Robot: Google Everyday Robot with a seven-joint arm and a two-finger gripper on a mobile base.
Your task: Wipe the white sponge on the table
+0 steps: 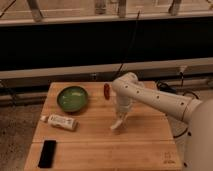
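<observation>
Gripper (120, 121) sits low over mid-table, jaws pressed together on the sponge (116, 126), which hangs off the tips as a pale tilted pad with its lower end touching or just off the table (100, 150). Can't tell how much of the pad is actually flat on the wood.

Risks from here:
- Pad looks pinched at one edge and angled. If the stroke drags it edge-first, it folds or rolls under the fingers and only a corner wipes.
- Thin soft pad, narrow pinch: friction on the wood could pull it out of the jaws mid-stroke.
- Too much downforce and the fingertips scrape the planks instead of the sponge.
- Red item (106, 90) sits near the arm's elbow (125, 85), behind the gripper. A backward sweep could knock it.
- Bowl (72, 98) and tube (60, 121) lie to the camera's left, tube closer. A long stroke that way shoves the tube.
- Phone (48, 153) is well apart at the front corner, low risk.
</observation>
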